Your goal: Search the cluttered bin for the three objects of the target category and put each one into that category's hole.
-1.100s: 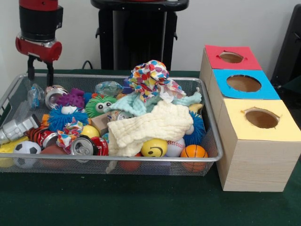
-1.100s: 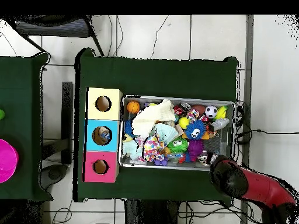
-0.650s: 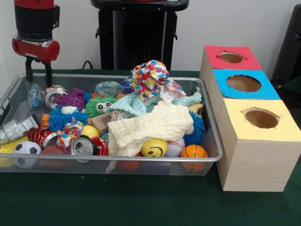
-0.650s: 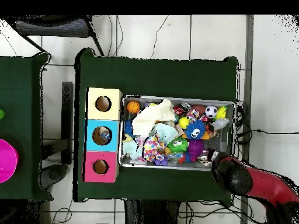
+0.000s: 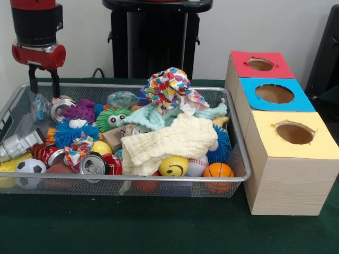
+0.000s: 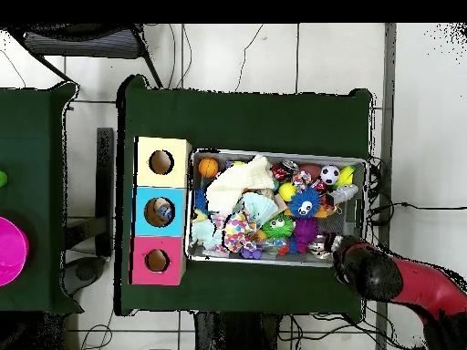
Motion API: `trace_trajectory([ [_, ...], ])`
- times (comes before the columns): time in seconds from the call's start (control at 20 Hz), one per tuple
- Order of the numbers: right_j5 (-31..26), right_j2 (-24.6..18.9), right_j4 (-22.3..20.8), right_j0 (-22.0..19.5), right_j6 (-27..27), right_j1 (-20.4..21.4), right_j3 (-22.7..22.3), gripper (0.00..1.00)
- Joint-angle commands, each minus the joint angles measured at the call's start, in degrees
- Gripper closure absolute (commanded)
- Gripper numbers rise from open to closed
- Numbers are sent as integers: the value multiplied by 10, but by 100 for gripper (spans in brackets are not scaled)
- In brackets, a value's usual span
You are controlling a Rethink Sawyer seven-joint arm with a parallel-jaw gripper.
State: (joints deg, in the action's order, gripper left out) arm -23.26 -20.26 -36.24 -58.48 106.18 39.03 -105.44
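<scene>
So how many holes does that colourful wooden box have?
3: one round hole in the red top, one in the blue top, one in the yellow top. None appear hidden.

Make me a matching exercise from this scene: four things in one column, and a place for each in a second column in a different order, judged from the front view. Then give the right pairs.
Things:
1. soccer ball
2. basketball
3. polka-dot cloth
4. hand

Places:
A. on top of the pile, toward the back of the bin
B. front left corner of the bin
C. above the bin's back left corner, touching nothing
D. front right corner of the bin, beside the baseball

Pairs: 1-B, 2-D, 3-A, 4-C
</scene>
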Motion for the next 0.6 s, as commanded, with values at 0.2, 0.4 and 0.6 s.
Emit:
trace_trajectory([
  [0.2, -89, -85, -81, -15, -208, -52, 29, 0],
  [0.4, -96, -98, -100, -18, -219, -43, 34, 0],
  [0.6, -104, -114, -106, -19, -229, -30, 45, 0],
])
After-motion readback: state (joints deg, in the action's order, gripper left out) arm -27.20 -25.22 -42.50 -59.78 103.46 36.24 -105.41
